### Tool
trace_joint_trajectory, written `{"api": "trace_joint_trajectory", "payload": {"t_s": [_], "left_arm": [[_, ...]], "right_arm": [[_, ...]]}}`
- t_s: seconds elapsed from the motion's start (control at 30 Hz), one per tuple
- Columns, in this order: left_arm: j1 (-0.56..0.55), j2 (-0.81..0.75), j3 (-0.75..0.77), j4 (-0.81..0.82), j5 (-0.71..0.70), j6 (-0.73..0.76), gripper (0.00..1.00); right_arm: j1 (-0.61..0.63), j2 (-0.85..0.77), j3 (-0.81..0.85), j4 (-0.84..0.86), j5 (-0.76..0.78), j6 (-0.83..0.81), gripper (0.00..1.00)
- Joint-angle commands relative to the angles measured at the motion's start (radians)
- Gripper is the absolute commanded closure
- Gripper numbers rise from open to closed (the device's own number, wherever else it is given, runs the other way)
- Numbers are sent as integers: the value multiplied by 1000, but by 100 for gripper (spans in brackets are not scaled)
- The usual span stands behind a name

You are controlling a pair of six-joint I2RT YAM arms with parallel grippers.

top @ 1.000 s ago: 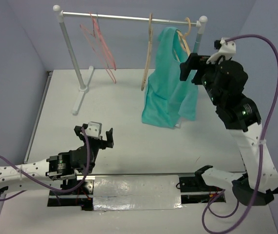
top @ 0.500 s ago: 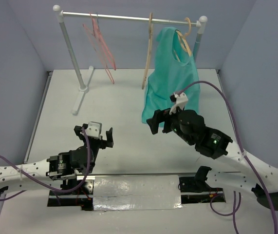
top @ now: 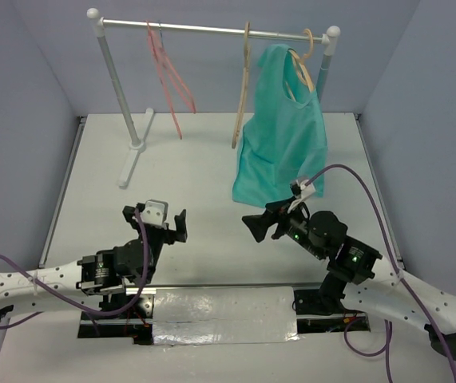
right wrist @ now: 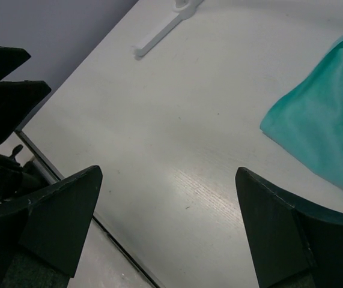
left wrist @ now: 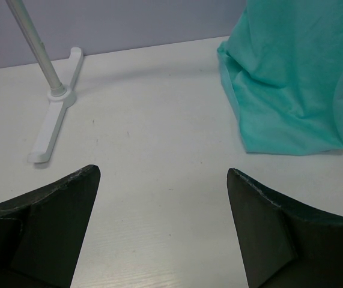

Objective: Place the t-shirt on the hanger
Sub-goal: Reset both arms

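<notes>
The teal t-shirt (top: 279, 136) hangs on the cream hanger (top: 302, 70), whose hook (top: 309, 40) rests over the rail at the rack's right end. The shirt's hem reaches the table (left wrist: 291, 78) (right wrist: 330, 129). My right gripper (top: 258, 226) (right wrist: 168, 173) is open and empty, high over the table in front of the shirt and well apart from it. My left gripper (top: 176, 226) (left wrist: 162, 173) is open too, empty, near the table's front left and facing the rack.
The white rack (top: 212, 29) spans the back, its left foot (top: 132, 159) (left wrist: 54, 117) on the table. A tan hanger (top: 243, 88) hangs beside the shirt and thin pink hangers (top: 168, 80) further left. Purple cables loop off both arms.
My right arm has dropped from up by the hanger but is still well above the table, pointing left. The pink hangers have swung a little. The left arm is still.
</notes>
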Motion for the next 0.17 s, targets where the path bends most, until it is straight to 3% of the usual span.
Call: {"api": "trace_joint_trajectory", "payload": {"t_s": [0.0,0.13], "left_arm": [[1,-8,-5,72,2,29,1],[1,-3,-8,81,2,37,1]], "right_arm": [[7,-15,-9,106,-15,-24,0],[7,-26,-13,106,-29,-24,0]]}}
